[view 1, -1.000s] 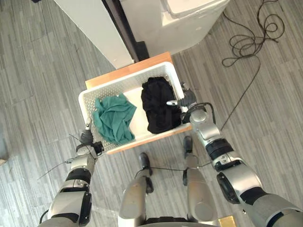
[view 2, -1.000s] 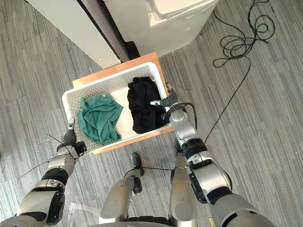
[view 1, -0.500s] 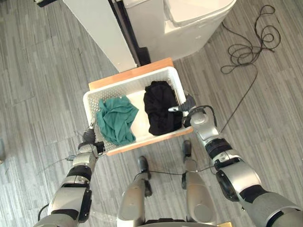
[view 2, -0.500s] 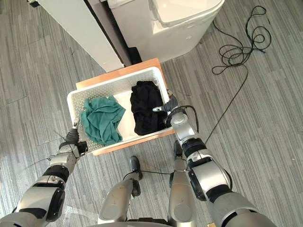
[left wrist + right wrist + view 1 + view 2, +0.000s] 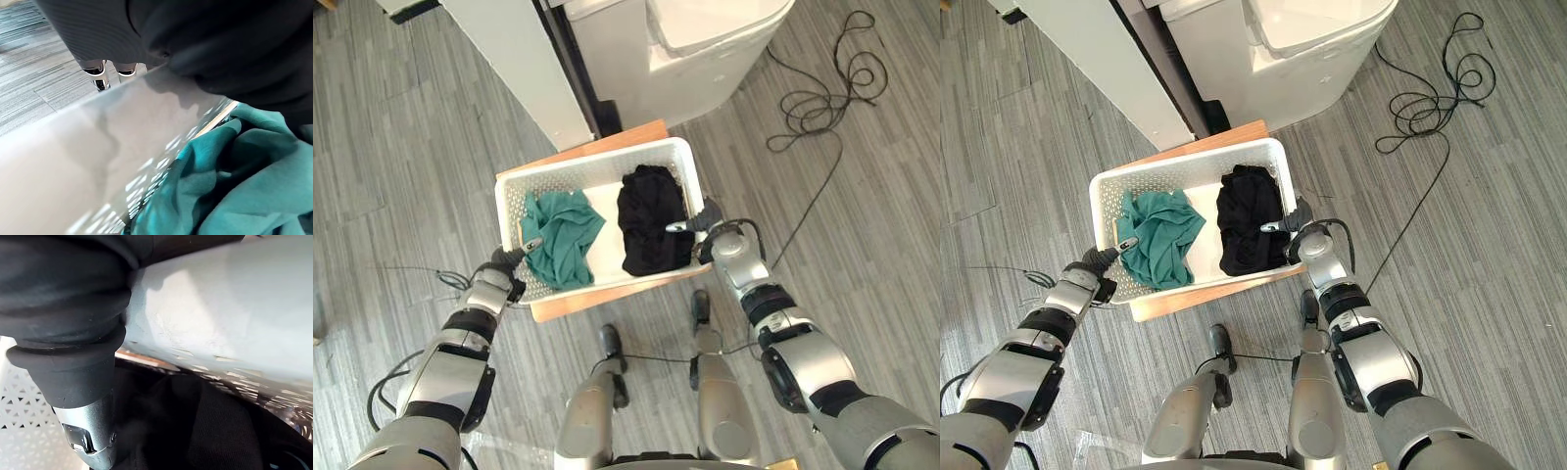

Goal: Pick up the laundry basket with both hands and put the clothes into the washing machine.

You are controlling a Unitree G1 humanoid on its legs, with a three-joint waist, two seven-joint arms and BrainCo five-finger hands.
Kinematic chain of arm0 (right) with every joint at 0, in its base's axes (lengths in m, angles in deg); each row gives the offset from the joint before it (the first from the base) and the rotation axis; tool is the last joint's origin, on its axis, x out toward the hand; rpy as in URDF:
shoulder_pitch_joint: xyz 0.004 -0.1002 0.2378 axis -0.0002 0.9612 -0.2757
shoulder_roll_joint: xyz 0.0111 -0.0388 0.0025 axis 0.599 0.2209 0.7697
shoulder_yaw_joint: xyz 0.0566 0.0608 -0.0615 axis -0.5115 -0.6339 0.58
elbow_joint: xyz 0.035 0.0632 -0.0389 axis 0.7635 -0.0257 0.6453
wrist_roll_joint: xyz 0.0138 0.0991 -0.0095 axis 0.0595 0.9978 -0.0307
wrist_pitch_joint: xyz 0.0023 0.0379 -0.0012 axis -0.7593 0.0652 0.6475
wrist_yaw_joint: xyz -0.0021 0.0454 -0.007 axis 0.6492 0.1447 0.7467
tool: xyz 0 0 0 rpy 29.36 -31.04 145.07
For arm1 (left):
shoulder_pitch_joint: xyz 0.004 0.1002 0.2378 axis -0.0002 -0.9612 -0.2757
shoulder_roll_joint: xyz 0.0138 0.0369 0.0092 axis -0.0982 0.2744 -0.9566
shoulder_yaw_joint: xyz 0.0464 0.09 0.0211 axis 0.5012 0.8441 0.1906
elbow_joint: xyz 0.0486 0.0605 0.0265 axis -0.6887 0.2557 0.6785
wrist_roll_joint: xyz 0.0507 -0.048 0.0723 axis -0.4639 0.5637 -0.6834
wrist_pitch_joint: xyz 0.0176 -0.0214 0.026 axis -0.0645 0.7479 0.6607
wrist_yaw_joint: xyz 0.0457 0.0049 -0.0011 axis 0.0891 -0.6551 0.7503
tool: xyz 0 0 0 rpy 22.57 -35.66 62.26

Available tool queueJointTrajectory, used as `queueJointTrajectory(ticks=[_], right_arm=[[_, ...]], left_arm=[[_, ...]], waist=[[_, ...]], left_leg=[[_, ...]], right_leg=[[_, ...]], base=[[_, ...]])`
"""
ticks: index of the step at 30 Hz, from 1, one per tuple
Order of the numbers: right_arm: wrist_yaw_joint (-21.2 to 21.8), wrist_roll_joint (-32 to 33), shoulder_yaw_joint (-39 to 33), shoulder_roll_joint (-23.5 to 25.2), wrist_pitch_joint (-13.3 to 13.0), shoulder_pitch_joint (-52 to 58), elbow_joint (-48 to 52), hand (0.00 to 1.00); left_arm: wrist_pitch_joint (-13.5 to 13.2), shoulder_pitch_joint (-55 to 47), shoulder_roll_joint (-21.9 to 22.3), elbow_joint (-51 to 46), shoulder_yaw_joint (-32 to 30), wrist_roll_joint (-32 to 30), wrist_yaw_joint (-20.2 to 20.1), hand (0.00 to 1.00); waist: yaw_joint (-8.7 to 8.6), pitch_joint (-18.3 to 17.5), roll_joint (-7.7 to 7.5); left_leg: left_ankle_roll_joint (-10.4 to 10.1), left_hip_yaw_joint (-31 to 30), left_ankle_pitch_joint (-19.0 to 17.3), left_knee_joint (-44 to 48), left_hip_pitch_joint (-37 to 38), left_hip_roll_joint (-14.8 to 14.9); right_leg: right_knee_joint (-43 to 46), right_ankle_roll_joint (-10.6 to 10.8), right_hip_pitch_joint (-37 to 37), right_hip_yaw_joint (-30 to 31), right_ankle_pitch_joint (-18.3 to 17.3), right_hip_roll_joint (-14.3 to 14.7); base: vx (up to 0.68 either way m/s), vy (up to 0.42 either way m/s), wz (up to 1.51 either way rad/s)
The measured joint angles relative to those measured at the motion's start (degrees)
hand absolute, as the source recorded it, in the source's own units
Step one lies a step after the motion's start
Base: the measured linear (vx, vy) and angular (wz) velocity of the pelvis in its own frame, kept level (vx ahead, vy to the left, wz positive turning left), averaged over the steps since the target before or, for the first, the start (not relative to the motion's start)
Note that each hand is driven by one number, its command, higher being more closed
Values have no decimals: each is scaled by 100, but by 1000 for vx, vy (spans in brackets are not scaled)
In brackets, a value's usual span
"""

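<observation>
The white laundry basket (image 5: 597, 164) stands on a low wooden board (image 5: 597, 294) in front of me. Inside it, a green garment (image 5: 563, 235) lies on the left and a black garment (image 5: 651, 220) on the right. My left hand (image 5: 501, 264) is at the basket's left rim (image 5: 98, 142), thumb hooked over it beside the green garment (image 5: 234, 176). My right hand (image 5: 710, 220) is at the right rim (image 5: 220, 318), not yet gripping; its thumb (image 5: 90, 431) reaches inside above the black garment (image 5: 195, 431). The remaining fingers of both hands are hidden under the rim.
The white washing machine (image 5: 705, 39) stands just beyond the basket, at the top of the eye views. A tall white panel (image 5: 509, 59) stands to its left with a dark gap between them. Grey plank floor lies all around.
My left hand has moved from the floor side of the basket's near left corner up onto the left rim, thumb now inside. The right hand stays on the right rim. The camera has shifted slightly.
</observation>
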Motion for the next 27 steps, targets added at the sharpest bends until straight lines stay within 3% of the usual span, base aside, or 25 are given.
queueJointTrajectory(ticks=[10, 15, 27], right_arm=[[-25, -242, -104, -13, -60, -10, -20, 100], [-23, -469, -99, -68, -86, -18, -143, 100], [-14, -870, -98, -272, 26, 326, -325, 100]], left_arm=[[48, 34, -67, -2, 3, -673, -464, 100], [51, 29, -1, -1, 6, -691, -555, 100], [36, -131, 401, -190, -123, -575, -410, 100]], waist=[[13, -1, 2], [24, -1, 2], [63, -12, 7]], left_leg=[[0, 114, -2, -2, 8, -34], [0, 102, -3, 0, 83, -29], [-5, -67, -8, 23, 394, 25]], right_leg=[[-6, 19, -61, 135, 39, -12], [-20, 17, 34, 128, 40, -11], [-29, 58, 460, 22, -2, -10]], base=[[15, 0, -5], [0, 0, 0], [14, -2, 5]])
